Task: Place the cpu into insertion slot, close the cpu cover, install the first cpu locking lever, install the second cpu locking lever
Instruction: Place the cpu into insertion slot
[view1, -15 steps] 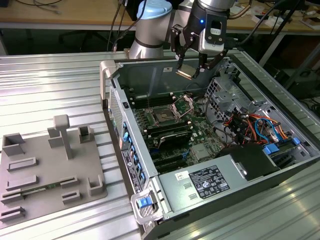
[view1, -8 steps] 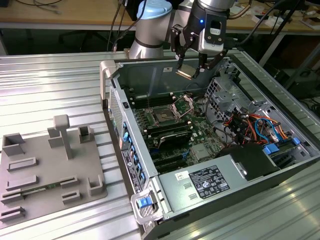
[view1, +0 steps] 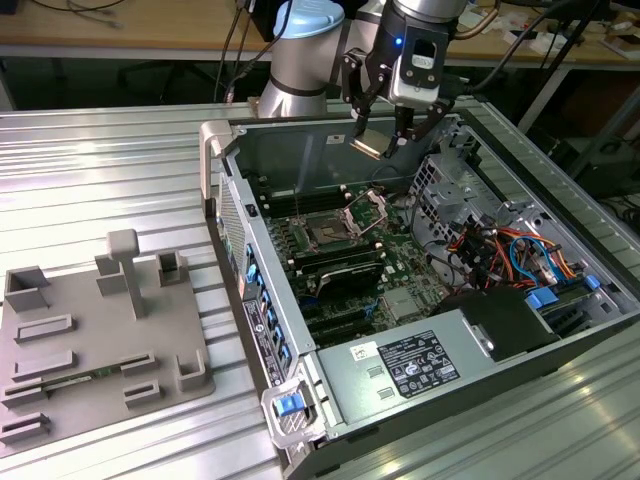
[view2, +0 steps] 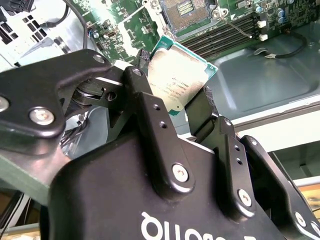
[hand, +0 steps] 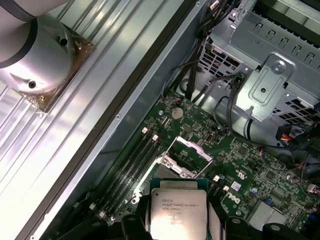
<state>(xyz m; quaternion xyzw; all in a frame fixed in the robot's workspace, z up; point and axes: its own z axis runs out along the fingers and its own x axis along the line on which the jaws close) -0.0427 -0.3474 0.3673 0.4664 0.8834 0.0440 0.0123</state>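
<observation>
My gripper (view1: 381, 137) hangs above the back of the open computer case (view1: 262, 330), shut on the cpu (view1: 368, 144). In both wrist views the cpu (view2: 177, 82) (hand: 178, 210) shows its silver-grey top, pinched by its edges between the black fingers (view2: 150, 115). The insertion slot (view1: 328, 233) (hand: 167, 173) lies bare on the green motherboard below, a little apart from the chip. The cpu cover (view1: 369, 208) (hand: 189, 149) stands swung up and open beside the slot. A thin wire locking lever (view2: 236, 26) sticks out next to the socket (view2: 184, 9).
A metal drive cage (view1: 470, 185) and orange and blue cables (view1: 505, 250) crowd the case on the exterior view's right. The power supply (view1: 410, 365) fills the case's near end. A grey fixture plate (view1: 100, 340) lies on the ribbed table, on the exterior view's left.
</observation>
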